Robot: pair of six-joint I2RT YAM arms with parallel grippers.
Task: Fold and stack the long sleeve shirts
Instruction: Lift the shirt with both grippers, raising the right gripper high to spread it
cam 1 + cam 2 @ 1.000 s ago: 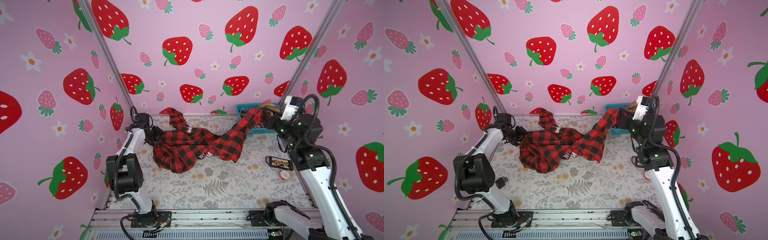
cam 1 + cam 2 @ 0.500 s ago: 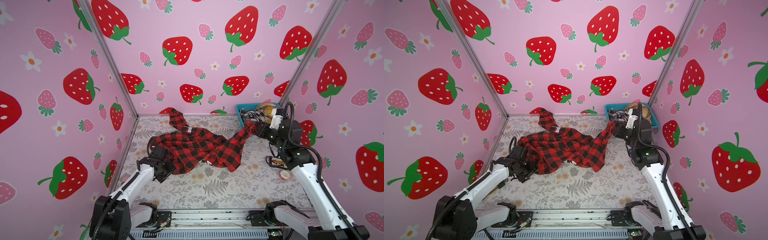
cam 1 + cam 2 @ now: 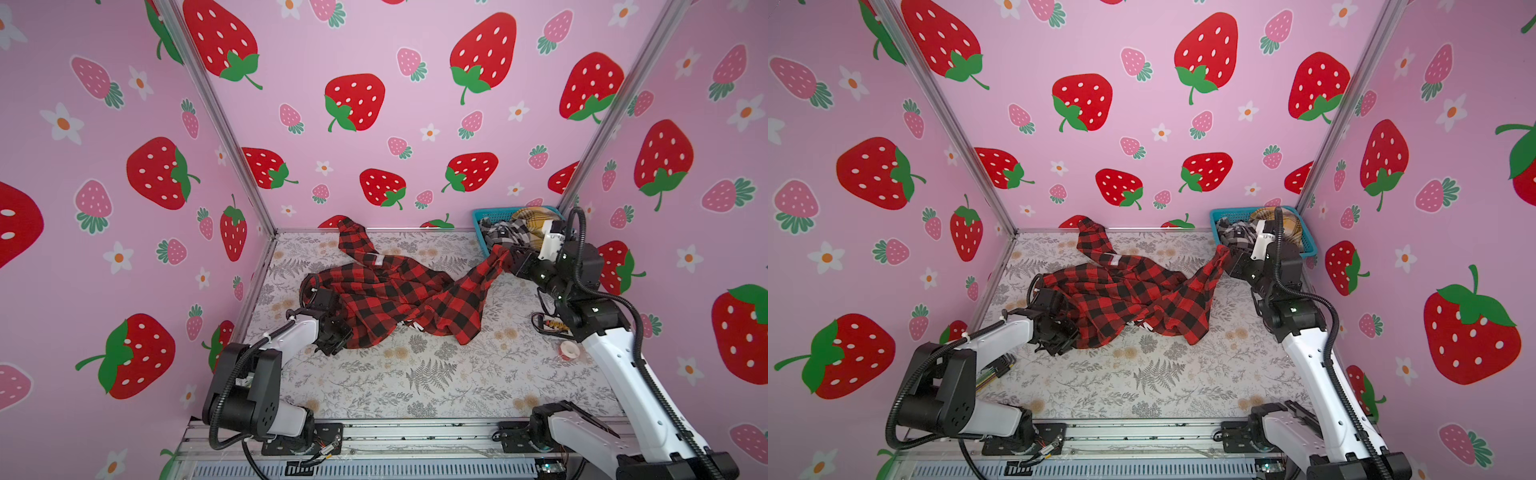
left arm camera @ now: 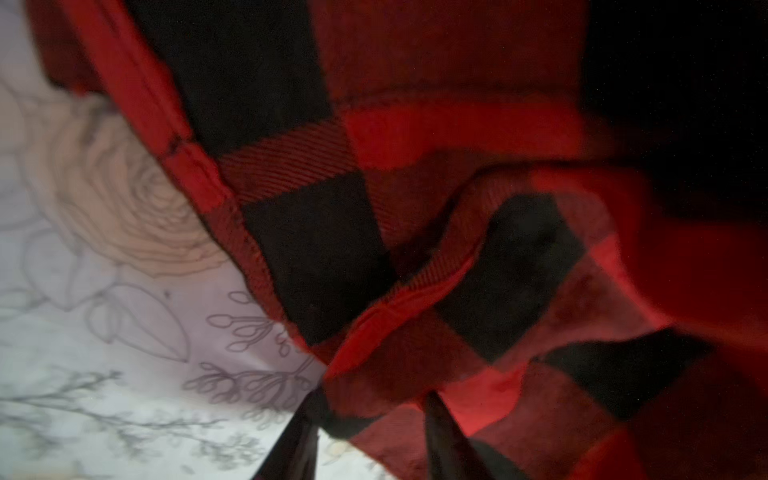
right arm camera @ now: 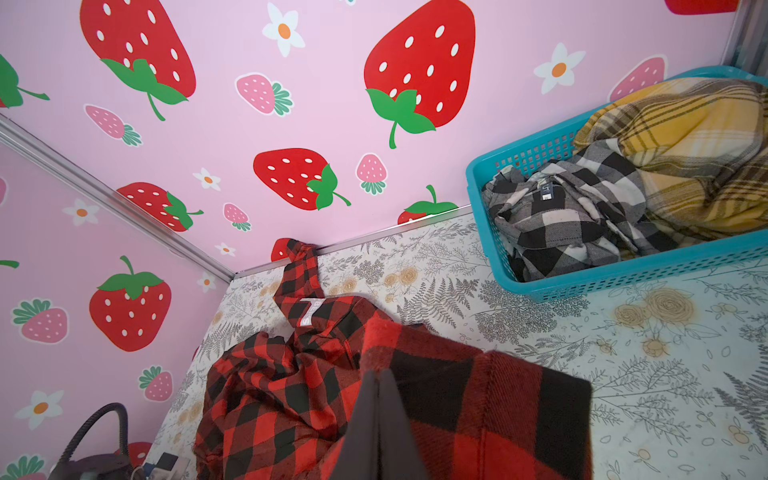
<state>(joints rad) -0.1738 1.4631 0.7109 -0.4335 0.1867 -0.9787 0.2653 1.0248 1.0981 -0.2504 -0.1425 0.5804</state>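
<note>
The red-and-black long sleeve shirt (image 3: 395,299) (image 3: 1121,299) lies crumpled across the middle of the flowered table, one sleeve reaching the back wall. My right gripper (image 3: 513,259) (image 5: 378,374) is shut on its right end and holds that end high above the table by the basket. My left gripper (image 3: 338,336) (image 4: 374,399) is at the shirt's near-left hem (image 4: 332,249). Its jaws stand a little apart with cloth between them, and a pinch does not show. The black-and-white shirt (image 5: 561,220) and the yellow plaid shirt (image 5: 685,145) lie bunched in the basket.
The teal mesh basket (image 3: 484,216) (image 5: 582,286) stands in the back right corner. A small black tray (image 3: 550,324) and a tape roll (image 3: 569,351) lie by the right wall, under my right arm. Pink walls close in three sides.
My left arm has swung from the shirt's far-left side to its near-left hem, and its jaws have narrowed. My right gripper has come down with the shirt's end.
</note>
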